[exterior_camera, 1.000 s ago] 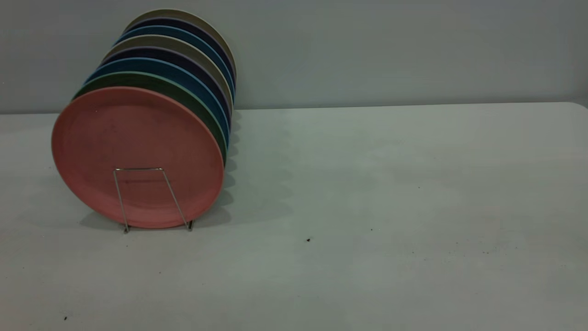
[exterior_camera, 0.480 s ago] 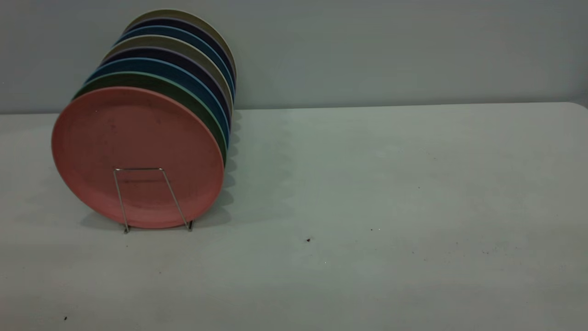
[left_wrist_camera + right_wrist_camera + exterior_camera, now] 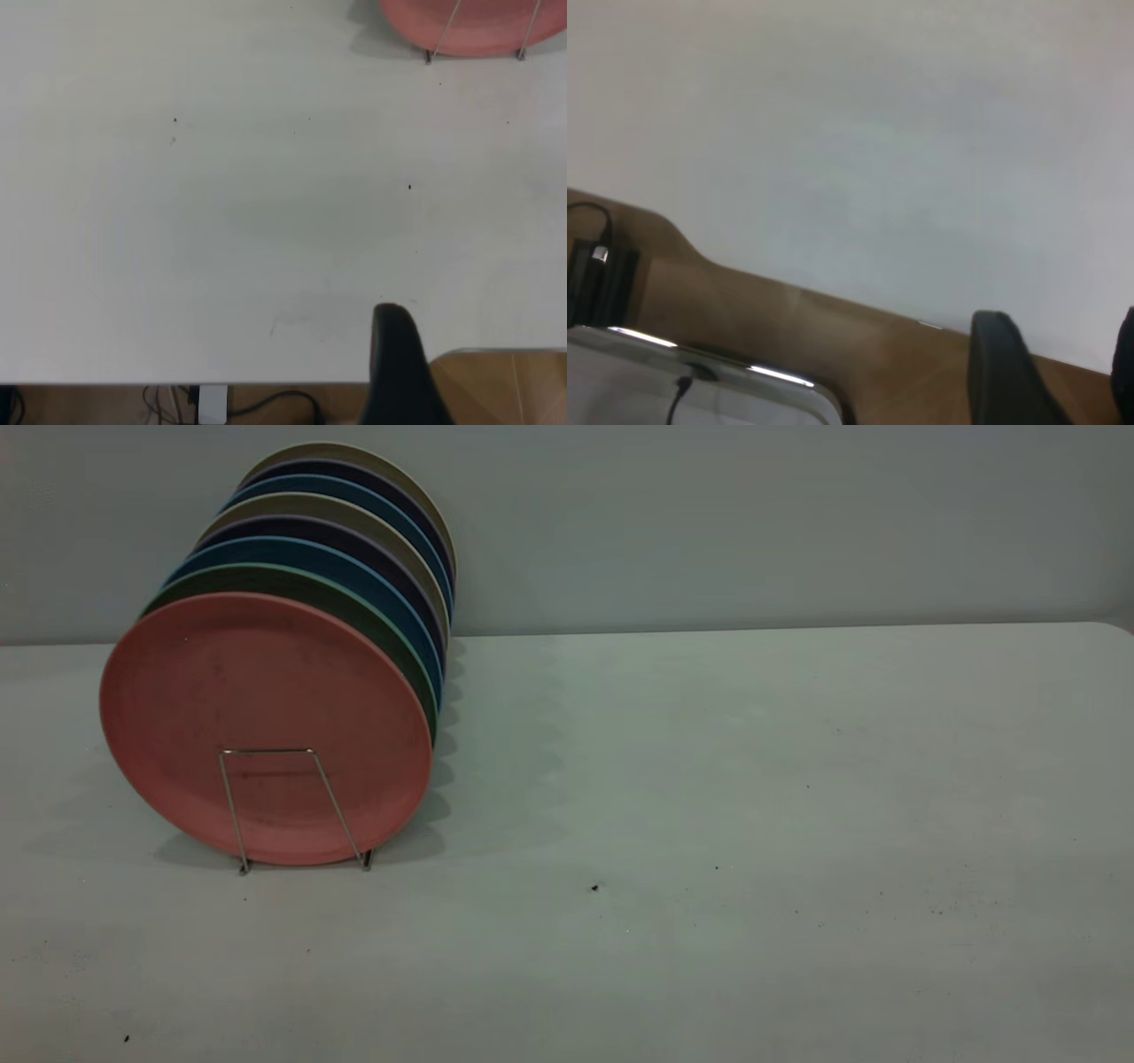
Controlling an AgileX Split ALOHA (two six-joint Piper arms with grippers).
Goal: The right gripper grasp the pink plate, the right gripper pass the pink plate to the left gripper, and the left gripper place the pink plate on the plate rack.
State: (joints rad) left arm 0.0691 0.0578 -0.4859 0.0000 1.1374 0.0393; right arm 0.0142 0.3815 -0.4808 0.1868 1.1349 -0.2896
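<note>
At left of the exterior frame, the pink plate [image 3: 266, 726] stands frontmost of eight plates in the plate rack [image 3: 288, 806] on the worktop [image 3: 709, 779]. Right tool [image 3: 1050, 367] fingers apart; left tool [image 3: 399, 363] fingers apart too.

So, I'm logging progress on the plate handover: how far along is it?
It looks finished. The pink plate stands upright at the front of the plate rack, ahead of the other plates. Nothing is in hand: the left pincer and the right pincer sit back near the table edge, holding nothing.
</note>
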